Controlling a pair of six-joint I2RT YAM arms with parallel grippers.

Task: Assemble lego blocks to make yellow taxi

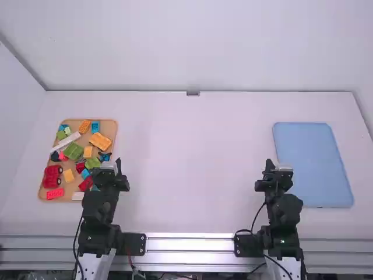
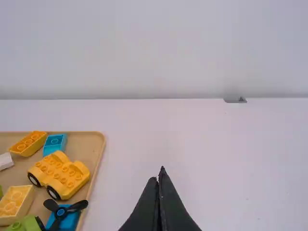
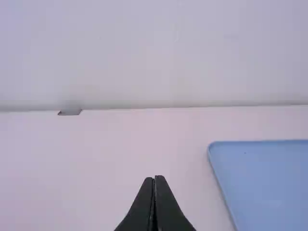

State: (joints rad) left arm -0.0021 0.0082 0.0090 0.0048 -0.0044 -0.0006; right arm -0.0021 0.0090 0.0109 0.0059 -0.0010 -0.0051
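Left gripper (image 2: 158,174): fingers met, nothing between; hung near loose-brick tray (image 2: 83,146). Right gripper (image 3: 154,178): fingertips also together, held nothing; was near blue tray (image 3: 260,183). Yellow wheeled base (image 2: 60,174) sat on loose-brick tray, top studs bare, no cab fitted. Yellow sloped brick (image 2: 29,143) and yellow block (image 2: 15,204) lay apart from it. Taxi build seemed unstarted; picking parts, stacking body and roof likely all remained.

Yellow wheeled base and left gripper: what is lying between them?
The left wrist view shows the tan tray's rim, then white table, between the yellow wheeled base and the shut left gripper.
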